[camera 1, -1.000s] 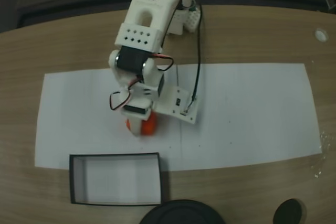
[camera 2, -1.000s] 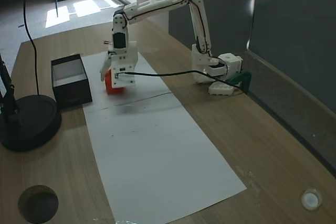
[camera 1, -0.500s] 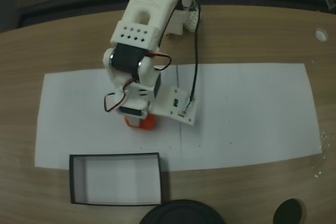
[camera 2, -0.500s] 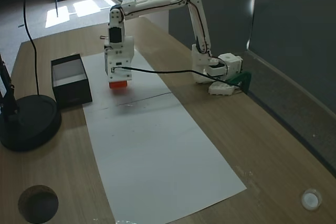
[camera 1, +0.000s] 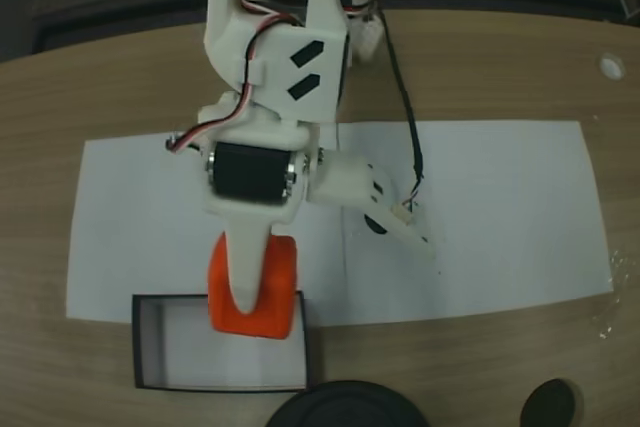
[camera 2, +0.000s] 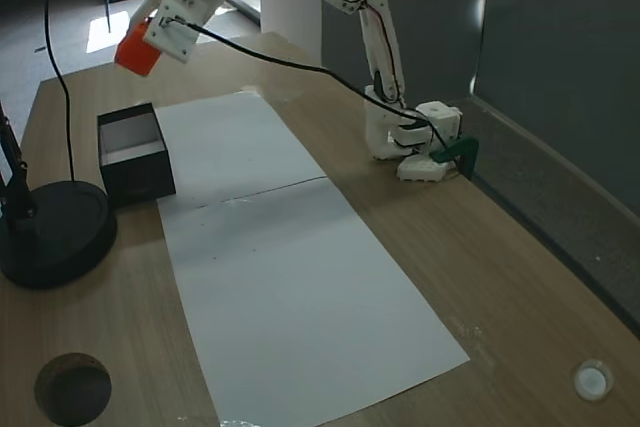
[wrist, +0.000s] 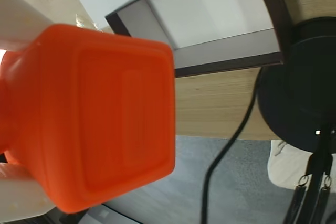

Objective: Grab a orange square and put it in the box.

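Orange square [camera 1: 254, 289], clamped in the robot arm's pincer [camera 1: 250, 292], hangs high above the worktop [camera 2: 520, 277], over the upper edge of the box [camera 1: 150, 347] at the lower left of the top-down fixed view. One white finger [camera 1: 243, 267] lies across the cube's upper face there, and in the wrist view the cube [wrist: 94, 114] fills the left half of the frame, pressed against white plastic at the left edge, so the jaws stand closed on it at about the cube's own width.

In the side-on fixed view the cube [camera 2: 138, 47] sits at the upper left of the frame, well above the black-walled box [camera 2: 135, 152] and a little behind it; the height looks chosen to carry the load over the thin walls rather than knock them. The arm reaches out long from its base [camera 2: 410, 142] at the far side of the worktop, which would explain the tilted wrist.

The box lies at a long edge of the white paper sheet [camera 1: 480, 217], its white floor bare. A black round stand base [camera 2: 50, 232] sits close beside it, its cable [wrist: 231, 145] crossing the wrist view. Judged from this, the carry is nearly complete; lowering and release are not yet done.
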